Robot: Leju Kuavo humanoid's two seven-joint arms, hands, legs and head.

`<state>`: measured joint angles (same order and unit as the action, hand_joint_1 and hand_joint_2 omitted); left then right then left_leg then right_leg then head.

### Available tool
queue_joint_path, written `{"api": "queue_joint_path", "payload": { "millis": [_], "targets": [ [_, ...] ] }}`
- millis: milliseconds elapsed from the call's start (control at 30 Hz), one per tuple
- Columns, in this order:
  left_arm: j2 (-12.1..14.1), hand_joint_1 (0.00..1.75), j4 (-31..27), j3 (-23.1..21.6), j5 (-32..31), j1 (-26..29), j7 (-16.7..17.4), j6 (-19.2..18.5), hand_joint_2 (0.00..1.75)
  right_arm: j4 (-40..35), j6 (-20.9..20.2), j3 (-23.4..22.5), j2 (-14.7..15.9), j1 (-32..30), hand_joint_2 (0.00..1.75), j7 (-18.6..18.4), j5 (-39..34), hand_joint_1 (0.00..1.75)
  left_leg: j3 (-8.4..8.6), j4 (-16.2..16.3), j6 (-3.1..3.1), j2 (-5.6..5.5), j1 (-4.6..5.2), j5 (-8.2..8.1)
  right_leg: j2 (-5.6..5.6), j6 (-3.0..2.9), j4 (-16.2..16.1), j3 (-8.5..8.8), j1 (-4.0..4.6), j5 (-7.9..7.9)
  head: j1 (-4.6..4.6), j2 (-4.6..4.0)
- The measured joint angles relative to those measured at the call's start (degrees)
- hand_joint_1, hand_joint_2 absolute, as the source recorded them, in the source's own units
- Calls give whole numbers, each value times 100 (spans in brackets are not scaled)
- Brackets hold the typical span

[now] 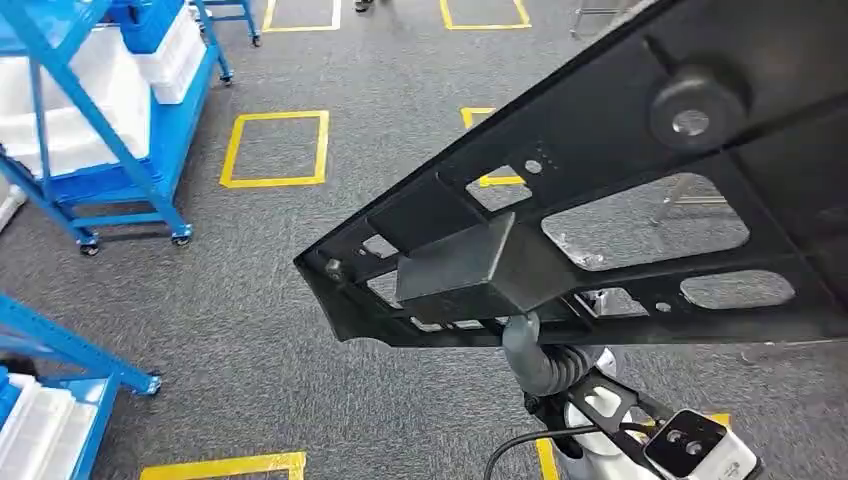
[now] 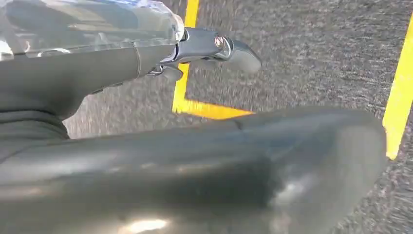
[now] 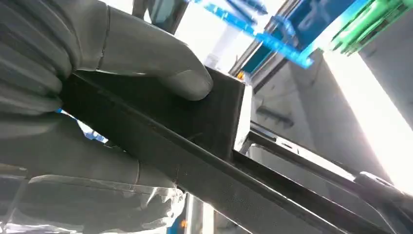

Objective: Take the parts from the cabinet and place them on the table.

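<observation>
Gripping a large black metal part (image 3: 204,146), the robot's right hand (image 3: 97,83) has its thick grey thumb (image 3: 160,58) pressed onto a box-shaped block on the part, with the other fingers wrapped beneath the edge. In the head view the same part (image 1: 600,190) is lifted close in front of the camera, well above the floor. It is a flat, roughly triangular frame with several cut-out openings, a round boss near its upper right, and a raised rectangular bracket near its narrow end, which points left. A grey digit of the right hand (image 1: 535,350) reaches up to the part's underside.

Seen from the left wrist, the left hand (image 2: 204,48) hangs above grey carpet (image 2: 302,58) marked with yellow tape lines (image 2: 187,78); its fingers are extended and hold nothing.

Blue wheeled shelving carts (image 1: 110,120) carrying white trays (image 1: 175,50) stand on the carpet at the upper left of the head view, well apart from the part.
</observation>
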<state>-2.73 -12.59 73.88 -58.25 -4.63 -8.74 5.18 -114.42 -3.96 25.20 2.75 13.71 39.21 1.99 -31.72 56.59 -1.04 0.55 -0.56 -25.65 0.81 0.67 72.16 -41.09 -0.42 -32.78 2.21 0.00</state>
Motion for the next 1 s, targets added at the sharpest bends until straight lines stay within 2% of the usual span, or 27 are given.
{"api": "queue_joint_path", "payload": {
  "millis": [33, 67, 100, 133, 167, 200, 233, 267, 300, 367, 400, 433, 467, 500, 533, 567, 600, 633, 667, 700, 733, 800, 867, 900, 933, 967, 1000],
  "targets": [
    [13, 0, 0, 2, 0, 19, 4, 11, 0, 0, 24, -2, 7, -23, 175, -2, 0, 175, -5, 3, 1, 64, 4, -2, -17, 14, 357, -175, -14, -97, 0, 0],
    [24, 0, -2, 4, 0, 27, 4, 15, 0, 0, 35, -2, 17, -41, 175, -2, 2, 175, -5, 5, 5, 136, 8, -5, -24, 24, 443, -222, -31, -46, 0, 0],
    [31, 0, -2, 7, 0, 23, 4, 18, 0, 0, 35, -2, 22, -46, 175, -2, 2, 175, -2, 7, 13, 200, 8, -11, -43, 30, 217, -110, -40, 125, 0, 0],
    [33, 0, -2, 7, 0, 15, 4, 18, 0, 0, 37, -2, 24, -46, 175, -2, 4, 175, 6, 10, 25, 250, 8, -21, -82, 27, -218, 126, -43, 354, 0, 0],
    [33, 0, 0, 7, 0, 9, 7, 20, 0, -2, 37, -2, 26, -46, 175, 0, 4, 175, 22, 15, 43, 305, 7, -35, -167, 15, -814, 444, -42, 601, 0, 0],
    [35, 0, -2, 7, 0, 7, 20, 29, 0, -2, 26, -2, 31, -46, 175, 0, 0, 175, 41, 29, 68, 338, 19, -52, -402, -10, -1291, 716, -25, 719, 0, 0],
    [46, 0, -2, 7, 0, 8, 37, 35, 0, 0, -2, -4, 33, -48, 175, 0, -20, 175, 36, 56, 113, 373, 68, -82, -547, -55, -1387, 746, 36, 648, 0, 0],
    [48, 0, -2, 9, 0, 9, 46, 44, 0, -2, -26, -9, 33, -56, 175, 0, -44, 175, 41, 49, 138, 415, 58, -85, -435, -80, -1388, 719, 30, 662, 0, 0],
    [48, 0, -2, 9, -4, 7, 63, 59, 0, -2, -67, -28, 35, -77, 175, 0, -83, 175, 52, 49, 162, 459, 58, -93, -393, -96, -1387, 705, 40, 662, 0, 0],
    [39, 0, -2, 9, -22, 0, 79, 83, 0, -4, -153, -107, 35, -161, 175, 0, -153, 175, 86, 43, 232, 577, 42, -112, -262, -174, -1428, 707, 46, 694, 0, 0],
    [37, 0, -2, 9, -46, -2, 72, 92, 0, -15, -207, -181, 28, -218, 175, 0, -209, 175, 62, 130, 267, 426, -1, -194, -217, -210, -1462, 744, 15, 720, 0, 0],
    [28, 0, -2, 9, -57, 10, 61, 96, 0, -20, -234, -254, 26, -238, 175, 0, -254, 175, -46, 381, 278, 214, -5, -387, -173, -234, -1468, 741, 7, 725, 0, -2],
    [29, 0, -2, 7, -61, 21, 53, 98, 0, -20, -254, -324, 13, -275, 175, 0, -276, 175, -265, 871, 295, 75, -12, -665, -120, -259, -1467, 731, 8, 732, 0, 0],
    [31, 0, -2, 7, -61, 33, 46, 90, 0, -28, -306, -415, 9, -340, 175, 0, -308, 175, -503, 1388, 308, 12, -12, -897, -52, -266, -1467, 724, 15, 735, 0, 0],
    [37, 0, -2, 7, -61, 44, 37, 72, 0, -43, -345, -498, 9, -417, 175, 0, -308, 175, -692, 1783, 314, -10, -10, -1025, 11, -267, -1464, 721, 24, 736, 0, 0],
    [39, 0, -2, 9, -64, 54, 37, 52, 0, -72, -376, -573, 9, -509, 175, 0, -306, 175, -780, 1946, 314, -11, -10, -1010, 77, -267, -1462, 724, 29, 736, 0, 0],
    [39, 0, -2, 9, -68, 54, 37, 28, 0, -109, -426, -631, 9, -586, 175, 0, -291, 175, -725, 1808, 303, -16, -10, -865, 140, -266, -1459, 732, 30, 737, 0, 0],
    [41, 0, -2, 7, -74, 50, 39, 13, 0, -170, -478, -693, 7, -648, 175, 0, -245, 175, -544, 1414, 285, -29, -11, -609, 209, -263, -1450, 738, 29, 736, 0, 0],
    [48, 0, -2, 9, -79, 43, 50, 7, 0, -223, -533, -730, -2, -685, 175, 0, -197, 175, -288, 860, 264, -86, -15, -314, 283, -257, -1441, 748, 26, 733, 0, 0],
    [64, 0, -2, 9, -79, 39, 59, -13, 0, -269, -581, -758, -13, -701, 175, 0, -149, 175, -41, 332, 238, -254, -19, -75, 343, -242, -1433, 751, 20, 726, 0, 0],
    [72, 0, -2, 7, -83, 31, 64, -35, 0, -282, -616, -778, -20, -698, 175, 0, -114, 175, 41, 133, 209, -497, -24, -142, 392, -212, -1411, 729, 37, 727, 0, 0],
    [81, 0, -2, 7, -88, 17, 59, -61, 0, -291, -638, -789, -26, -695, 175, 0, -70, 175, 43, 75, 189, -432, -1, -137, 523, -128, -1410, 665, -2, 766, 0, 0],
    [94, 0, -2, 7, -99, -5, 44, -87, 0, -293, -636, -796, -26, -694, 175, 0, -59, 175, 70, 35, 113, -325, 6, -100, 645, -42, -1438, 650, -15, 802, 0, 0],
    [94, 0, -2, 9, -98, -32, 28, -94, 0, -313, -627, -804, -24, -699, 175, 0, -22, 175, 87, -23, 61, -234, -40, -51, 530, -29, -1373, 632, -19, 750, 0, 0],
    [94, 0, -2, 7, -99, -43, -2, -109, 0, -324, -614, -804, -22, -673, 175, 0, 9, 175, 89, -49, 35, -194, -28, -39, 253, -20, -1182, 531, 23, 593, -2, 0],
    [94, 0, -2, 7, -98, -38, -20, -114, 0, -321, -603, -802, -22, -651, 175, 0, 26, 175, 82, -49, 8, -127, -13, -38, 100, -9, -778, 335, 19, 347, 0, -2],
    [94, 0, -2, 7, -96, -27, -35, -129, 0, -321, -564, -800, -22, -652, 175, 0, 46, 175, 80, -48, 3, -60, -2, -41, 20, 1, -311, 118, 11, 125, 0, -2]
  ]
}}
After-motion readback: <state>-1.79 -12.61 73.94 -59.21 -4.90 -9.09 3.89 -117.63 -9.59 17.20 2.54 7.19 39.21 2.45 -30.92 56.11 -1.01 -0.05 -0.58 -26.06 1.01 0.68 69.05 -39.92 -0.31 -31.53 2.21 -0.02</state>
